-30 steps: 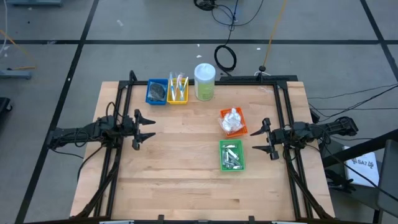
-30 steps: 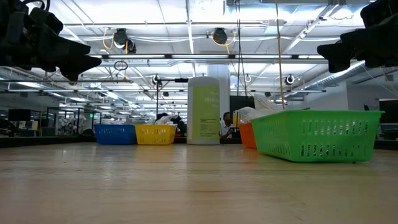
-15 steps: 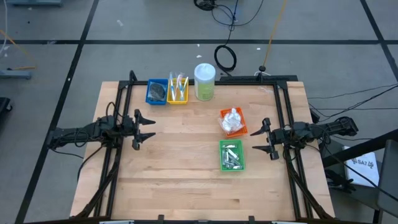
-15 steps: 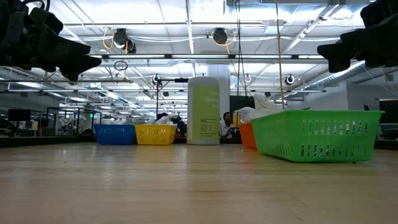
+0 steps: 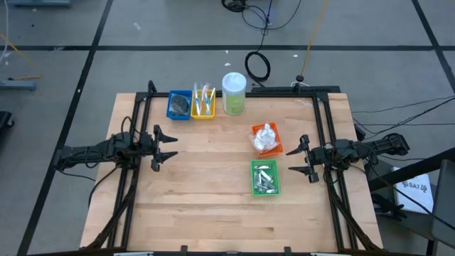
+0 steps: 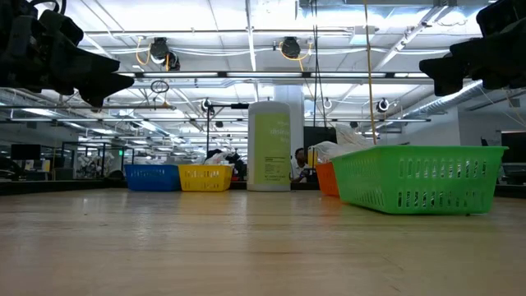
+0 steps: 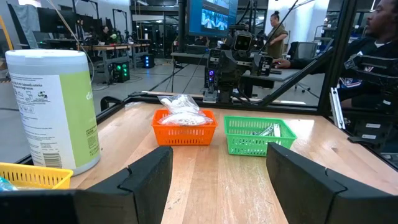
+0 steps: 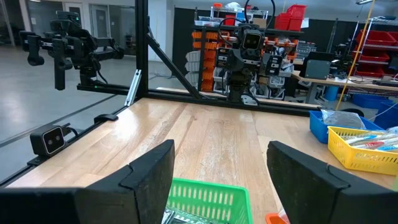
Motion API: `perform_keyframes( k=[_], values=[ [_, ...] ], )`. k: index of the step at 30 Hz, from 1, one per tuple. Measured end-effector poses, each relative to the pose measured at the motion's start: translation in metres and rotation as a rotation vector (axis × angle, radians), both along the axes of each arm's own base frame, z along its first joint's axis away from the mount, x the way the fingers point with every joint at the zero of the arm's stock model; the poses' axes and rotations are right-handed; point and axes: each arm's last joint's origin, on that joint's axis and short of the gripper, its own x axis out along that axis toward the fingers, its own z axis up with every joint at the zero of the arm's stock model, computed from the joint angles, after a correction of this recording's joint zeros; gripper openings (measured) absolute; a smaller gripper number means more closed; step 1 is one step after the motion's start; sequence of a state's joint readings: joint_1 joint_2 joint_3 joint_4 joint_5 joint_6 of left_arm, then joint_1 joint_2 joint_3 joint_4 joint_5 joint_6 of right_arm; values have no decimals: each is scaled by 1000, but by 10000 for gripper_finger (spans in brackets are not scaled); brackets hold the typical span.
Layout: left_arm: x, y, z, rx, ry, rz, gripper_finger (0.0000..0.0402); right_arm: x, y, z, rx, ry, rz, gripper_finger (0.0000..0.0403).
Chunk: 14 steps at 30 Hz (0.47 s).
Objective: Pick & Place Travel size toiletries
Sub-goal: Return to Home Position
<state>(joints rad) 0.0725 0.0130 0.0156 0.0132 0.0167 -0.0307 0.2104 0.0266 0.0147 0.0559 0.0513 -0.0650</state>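
We are finishing the sort and parking the arms, and as we judge it both are already close to their rest poses. The left end effector [image 5: 168,147] is hovering well apart from the jar [image 5: 234,93], out toward the left arm's side and nearer the front of the tabletop [image 5: 206,203]. The right end effector [image 5: 295,161] is hovering about as far from the jar on the right arm's side. Both are showing their fingers spread apart with nothing between them, so we are carrying nothing. The toiletries are all lying in trays. The grey pads [image 5: 179,106] are sitting in the blue tray [image 5: 170,113] and the sticks [image 5: 205,99] in the yellow tray [image 5: 202,115], both just beside the jar on its left-arm side. The white packets [image 5: 265,136] are filling the orange tray [image 5: 279,149], near the jar toward the front. The small silvery pieces [image 5: 264,178] are resting in the green tray [image 5: 254,188], farther from the jar in that same direction. To do this step well, we are aiming for slow, level motion at the present height. We are giving the green tray, the one nearest the right end effector, a clear margin, and we are leaving the fingers wide so nothing gets snagged.
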Motion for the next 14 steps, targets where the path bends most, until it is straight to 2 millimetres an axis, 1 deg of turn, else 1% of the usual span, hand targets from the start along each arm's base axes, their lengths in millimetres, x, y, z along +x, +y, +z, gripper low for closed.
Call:
perform_keyframes(
  k=[14],
  values=[
    [0, 0, 0, 0, 0, 0, 253, 0, 0, 0, 0, 1, 0, 243]
  ],
)
